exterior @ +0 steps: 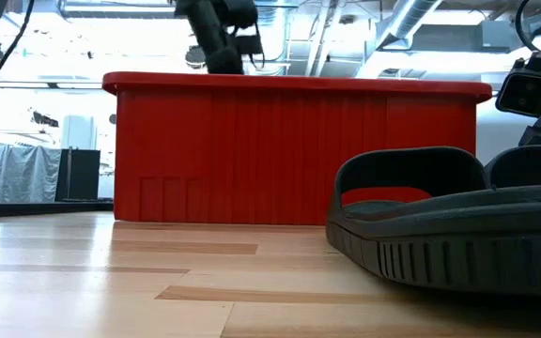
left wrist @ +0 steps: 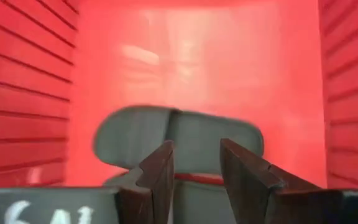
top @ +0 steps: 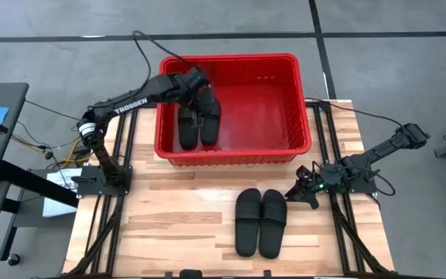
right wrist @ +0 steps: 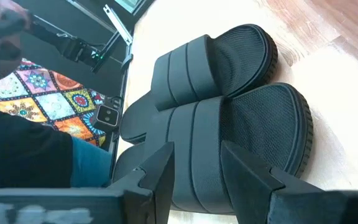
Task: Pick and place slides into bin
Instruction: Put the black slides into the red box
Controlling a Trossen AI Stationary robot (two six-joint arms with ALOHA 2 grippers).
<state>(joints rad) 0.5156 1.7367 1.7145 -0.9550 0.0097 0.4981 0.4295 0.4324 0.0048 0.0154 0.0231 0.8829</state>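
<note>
The red bin (top: 235, 151) stands at the table's far middle. Two black slides (top: 198, 118) lie side by side on its floor, in its left part; they also show in the left wrist view (left wrist: 179, 140). My left gripper (top: 200, 84) is open and empty over their middles, inside the bin (left wrist: 194, 177). Two more black slides (top: 260, 222) lie side by side, soles down, on the wooden table in front of the bin. My right gripper (top: 296, 192) is open and empty just right of them, its fingers pointing at them (right wrist: 194, 171).
The bin's right half (top: 273, 108) is bare. The bin wall (exterior: 289, 150) rises behind the near slides (exterior: 458, 225) in the low view. Bare wooden table (top: 169, 217) lies left of the near pair. A patterned cloth and a person's dark sleeve (right wrist: 23, 149) show beyond the table.
</note>
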